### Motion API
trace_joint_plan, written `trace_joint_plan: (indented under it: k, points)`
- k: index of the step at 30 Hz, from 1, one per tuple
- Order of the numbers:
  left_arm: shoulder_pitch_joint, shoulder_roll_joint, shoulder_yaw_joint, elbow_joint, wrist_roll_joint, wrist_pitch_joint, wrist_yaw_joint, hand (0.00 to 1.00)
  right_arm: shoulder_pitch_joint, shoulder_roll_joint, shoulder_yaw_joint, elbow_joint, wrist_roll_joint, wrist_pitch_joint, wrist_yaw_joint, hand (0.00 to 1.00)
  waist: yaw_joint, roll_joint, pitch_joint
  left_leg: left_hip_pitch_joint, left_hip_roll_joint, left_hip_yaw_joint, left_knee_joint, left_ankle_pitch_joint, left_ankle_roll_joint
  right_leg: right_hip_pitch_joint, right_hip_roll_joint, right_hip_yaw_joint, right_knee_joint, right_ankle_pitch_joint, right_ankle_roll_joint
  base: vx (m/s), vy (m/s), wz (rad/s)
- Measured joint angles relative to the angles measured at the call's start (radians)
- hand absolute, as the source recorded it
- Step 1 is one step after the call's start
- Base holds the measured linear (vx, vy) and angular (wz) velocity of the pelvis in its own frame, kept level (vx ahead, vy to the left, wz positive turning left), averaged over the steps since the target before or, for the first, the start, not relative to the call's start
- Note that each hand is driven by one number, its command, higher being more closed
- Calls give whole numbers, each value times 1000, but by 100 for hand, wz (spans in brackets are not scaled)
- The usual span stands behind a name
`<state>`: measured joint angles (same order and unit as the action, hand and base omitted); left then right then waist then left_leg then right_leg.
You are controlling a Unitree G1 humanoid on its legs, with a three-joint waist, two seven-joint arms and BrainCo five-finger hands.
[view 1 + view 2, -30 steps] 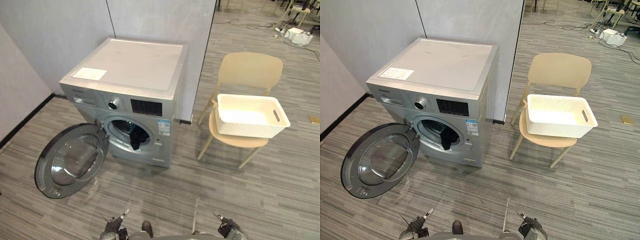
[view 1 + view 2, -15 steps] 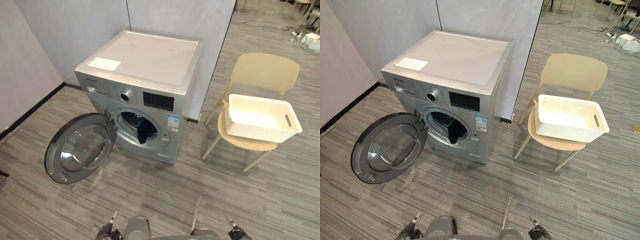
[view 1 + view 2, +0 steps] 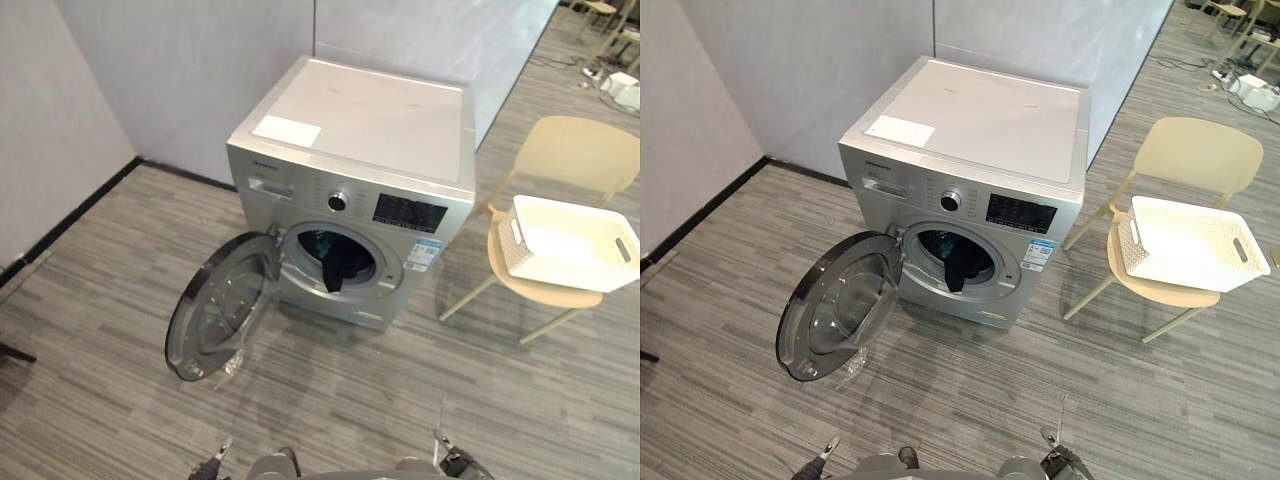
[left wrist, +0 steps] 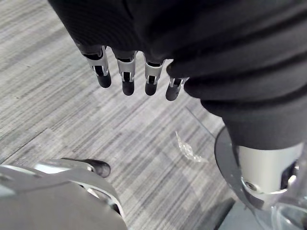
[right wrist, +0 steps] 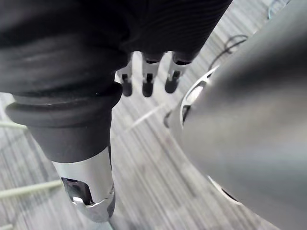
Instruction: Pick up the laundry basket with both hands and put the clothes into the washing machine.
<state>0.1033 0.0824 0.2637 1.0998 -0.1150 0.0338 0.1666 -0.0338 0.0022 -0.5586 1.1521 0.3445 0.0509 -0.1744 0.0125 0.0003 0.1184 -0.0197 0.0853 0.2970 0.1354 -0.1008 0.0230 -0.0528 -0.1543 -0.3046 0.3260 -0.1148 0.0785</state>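
Two idle items: left robot hand (image 4: 125,72), right robot hand (image 5: 146,79), both low, fingers straight, holding nothing. One laundry basket (image 3: 1185,245): on chair (image 3: 1195,155), well apart ahead-right, nearer right robot hand, long axis crosswise. Dark clothes (image 3: 958,268): hanging at washing machine (image 3: 980,115) mouth.

Grey wood-look plank floor (image 3: 90,300) spreads under and ahead of both the left hand (image 4: 125,76) and the right hand (image 5: 146,79). Well ahead of the left hand, pale grey wall panels (image 3: 190,70) meet at a corner, with a black skirting strip (image 3: 70,215) along their foot. Ahead of the right hand and off to its right stands a beige chair (image 3: 580,150) on slim legs, and far beyond it a white power strip (image 3: 625,88) lies on the floor with cables.
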Motion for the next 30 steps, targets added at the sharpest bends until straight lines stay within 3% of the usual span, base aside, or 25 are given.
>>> trace_joint_plan:
  k: [2, 3, 4, 10, 11, 13, 14, 15, 17, 20, 21, 22, 23, 24, 25, 27, 30]
  points:
    - [-10, 1, -14, 0, 18, 1, -16, 0, 1, 0, 0, -1, 1, -4, 7, 0, -4, -3, 1, 17, -30, 6, -25, 12, 8, 39, 65, 9, -101, -47, -17, 27, 26, -15]
    - [-11, 0, -17, 1, 21, 2, -19, 0, 3, -1, -1, -1, 1, -5, 8, 0, -5, -6, 2, 23, -41, 6, -25, 12, 8, 65, 67, 12, -145, -47, -38, 25, -17, -5]
    - [-13, -12, -17, 1, 28, 2, -31, 0, 5, -14, -16, -7, 2, -7, 16, 0, -4, 23, 12, 41, -47, 2, -37, 24, 4, 97, 75, 14, -175, -25, -60, 13, -19, -3]
    - [-18, -51, 63, -11, 43, 1, -30, 0, 27, 11, -72, -30, 2, -11, 22, 0, 0, 29, 15, 84, -62, -54, -142, 99, -23, 126, 76, -45, -188, -26, -60, -35, -48, 28]
    - [-17, -51, 91, -24, 43, 1, -28, 0, 27, 19, -66, -40, 2, -11, 21, 0, 1, 17, 25, 63, -57, -61, -94, 98, -24, 136, 70, -62, -186, -28, -64, -107, -67, 44]
    - [-22, -52, 101, -73, 47, 1, -15, 0, 39, 33, -24, -75, 7, -13, 20, 0, 3, -1, 40, -30, -46, -60, 97, 71, -61, 134, 44, -82, -171, -40, -63, -142, -67, 37]
    - [-14, -60, 102, -107, 47, 0, -10, 0, 42, 29, 11, -101, 7, -13, 20, 0, 10, -1, 53, -98, -27, -51, 248, 52, -81, 131, 34, -87, -153, -46, -65, -148, 14, 2]
    - [1, -66, 102, -142, 46, 1, -6, 0, 43, 27, 38, -127, 7, -14, 20, 0, 10, 9, 58, -147, -7, -49, 374, 39, -77, 128, 27, -79, -131, -60, -69, -138, 54, -13]
    - [39, -98, 87, -269, 32, 6, 19, 0, 47, 29, 85, -169, 10, -14, 11, 0, 8, 18, 56, -187, 42, -43, 498, -5, -39, 119, 8, -62, -105, -61, -65, -77, 166, -31]
    - [83, -131, 29, -515, -9, 3, 35, 0, 66, 44, 117, -231, 35, -25, 0, 0, 9, 9, 54, -174, 122, -26, 451, -34, -37, 90, -27, -39, -97, -44, -39, 8, 230, -17]
    - [104, -141, 5, -643, -26, -2, 41, 0, 82, 47, 133, -267, 58, -31, -6, 0, 6, 11, 46, -146, 160, -5, 355, -25, -51, 67, -49, -32, -84, -30, -15, 83, 315, 2]
    - [115, -145, -17, -738, -33, -8, 55, 0, 104, 44, 134, -303, 80, -43, -11, 0, 5, 39, 32, -96, 182, -9, 228, 41, -97, 41, -58, -24, -68, -28, 8, 104, 344, 2]
    - [115, -144, -22, -778, -36, -12, 58, 0, 112, 42, 131, -315, 87, -47, -19, 0, 5, 60, 25, -75, 191, -26, 173, 66, -141, 31, -58, -22, -61, -33, 28, 99, 402, 12]
    - [109, -138, -21, -850, -42, -21, 70, 0, 114, 40, 124, -314, 90, -48, -25, 0, -5, 68, 20, -44, 157, -38, 95, 17, -150, 28, -73, -17, -59, -31, 48, 94, 409, 27]
    - [102, -114, -18, -924, -40, -26, 81, 0, 130, 64, 125, -321, 96, -50, -28, 0, -5, 34, 19, -40, 108, -38, 69, 25, -138, 33, -108, -13, -82, -14, 63, 79, 372, 32]
    - [101, -88, -12, -1003, -40, -49, 101, 0, 143, 78, 130, -314, 110, -55, -26, 0, 1, 10, 12, -26, 62, -33, 52, 23, -127, 65, -134, 8, -135, 14, 81, 75, 246, 22]
    - [104, -69, 65, -1088, -40, -73, 128, 0, 139, 78, 167, -309, 118, -52, -8, 0, 5, -1, 0, 3, 37, 7, 43, 13, -112, 97, -147, 57, -202, 55, 80, 57, 150, -16]
